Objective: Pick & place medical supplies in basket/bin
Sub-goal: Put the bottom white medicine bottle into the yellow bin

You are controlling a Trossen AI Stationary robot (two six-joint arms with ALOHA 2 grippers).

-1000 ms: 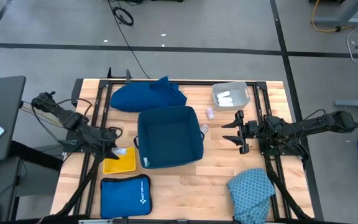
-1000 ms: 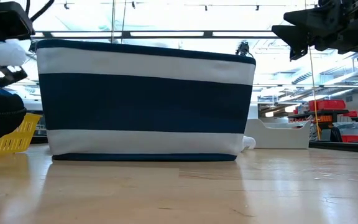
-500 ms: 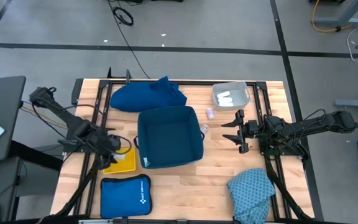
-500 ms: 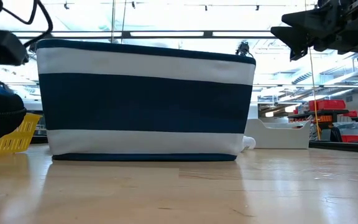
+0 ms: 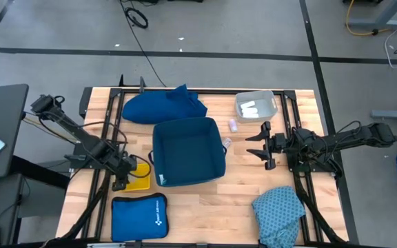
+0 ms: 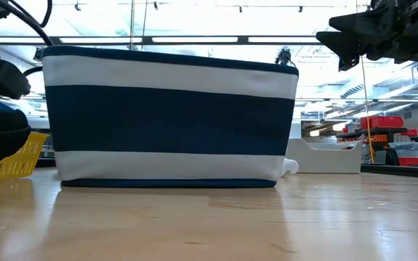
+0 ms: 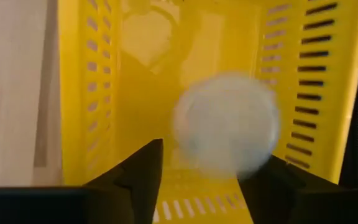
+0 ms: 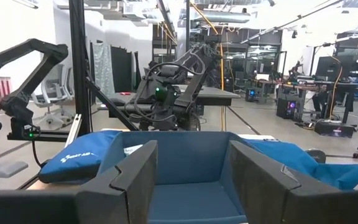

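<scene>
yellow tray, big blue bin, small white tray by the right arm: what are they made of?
Yellow tray: looks like rigid moulded plastic, slotted walls with a slight sheen. Blue bin: seems fabric, matte navy and white bands, soft folded corners. White tray: probably thin translucent plastic, pale and semi-clear; hard to be sure.

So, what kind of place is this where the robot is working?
Most likely a robotics lab or workshop. The right wrist view shows a large open room with desks and monitors, office chairs and ceiling ducts. The wooden table stands on a grey concrete floor with taped lines.
</scene>
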